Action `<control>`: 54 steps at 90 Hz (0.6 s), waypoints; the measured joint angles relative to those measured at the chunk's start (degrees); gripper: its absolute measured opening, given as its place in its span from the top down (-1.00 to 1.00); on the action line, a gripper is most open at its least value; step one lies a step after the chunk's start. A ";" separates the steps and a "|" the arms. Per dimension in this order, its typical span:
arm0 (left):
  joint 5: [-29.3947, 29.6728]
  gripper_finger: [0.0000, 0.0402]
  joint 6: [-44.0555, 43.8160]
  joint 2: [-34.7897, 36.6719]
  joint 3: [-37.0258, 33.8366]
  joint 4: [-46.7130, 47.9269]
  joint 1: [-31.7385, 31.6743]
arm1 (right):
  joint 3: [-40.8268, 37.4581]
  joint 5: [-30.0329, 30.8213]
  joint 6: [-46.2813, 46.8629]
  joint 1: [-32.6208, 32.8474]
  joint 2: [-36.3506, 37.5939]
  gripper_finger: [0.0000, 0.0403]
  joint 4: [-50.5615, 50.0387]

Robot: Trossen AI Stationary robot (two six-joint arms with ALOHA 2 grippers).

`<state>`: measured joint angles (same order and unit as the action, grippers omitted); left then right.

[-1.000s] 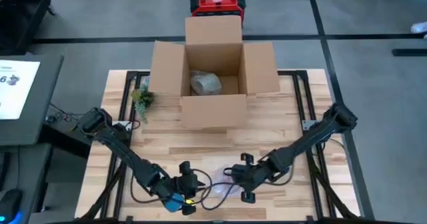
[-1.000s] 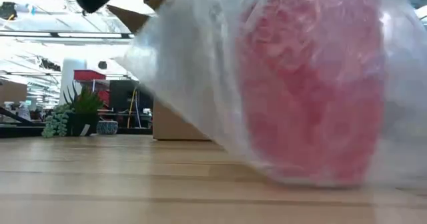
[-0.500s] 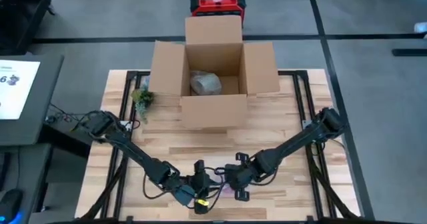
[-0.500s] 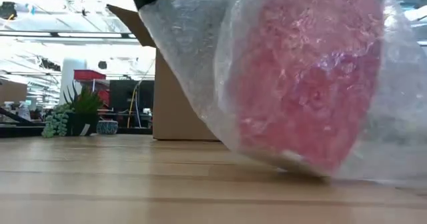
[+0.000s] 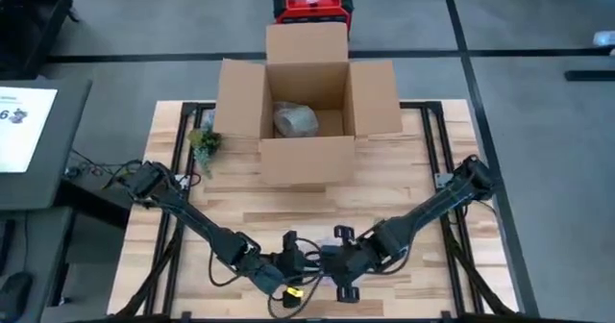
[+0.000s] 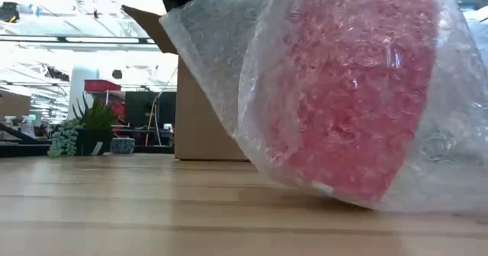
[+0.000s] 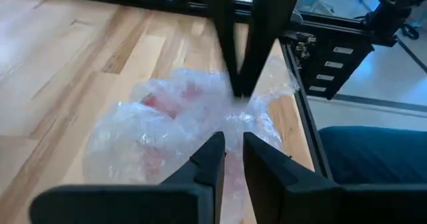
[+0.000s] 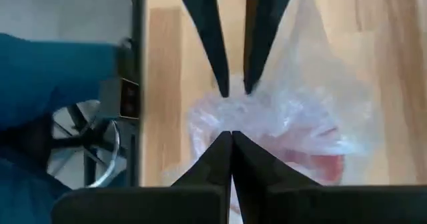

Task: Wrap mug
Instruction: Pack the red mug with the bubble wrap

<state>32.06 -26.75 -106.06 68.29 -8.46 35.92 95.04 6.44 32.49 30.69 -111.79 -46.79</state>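
Fig. 1 | red mug in bubble wrap, near front edge of counter | left claw nearly together, right claw together, both pinching wrap | risk: film slips, wrap unrolls, mug rolls off edge

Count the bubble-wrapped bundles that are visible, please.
2. One clear bubble-wrap bundle with a red mug inside lies at the wooden table's near edge between both arms; one grey wrapped bundle sits inside the open cardboard box. Others may be hidden.
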 joint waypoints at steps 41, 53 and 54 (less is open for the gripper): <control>-1.09 0.82 -3.17 0.35 -0.04 3.38 2.32 | 4.24 -5.03 -4.50 -1.26 -10.30 1.00 -2.98; -0.99 0.82 -3.23 0.35 0.05 3.14 2.32 | 8.33 -3.62 -4.49 0.17 -6.66 1.00 -5.56; -0.99 0.82 -3.23 0.35 0.06 3.14 2.32 | 8.70 -3.39 -4.46 0.31 -6.25 1.00 -5.94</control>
<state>31.07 -29.98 -105.71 68.36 -5.32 38.24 103.74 3.05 28.03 31.00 -118.04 -52.73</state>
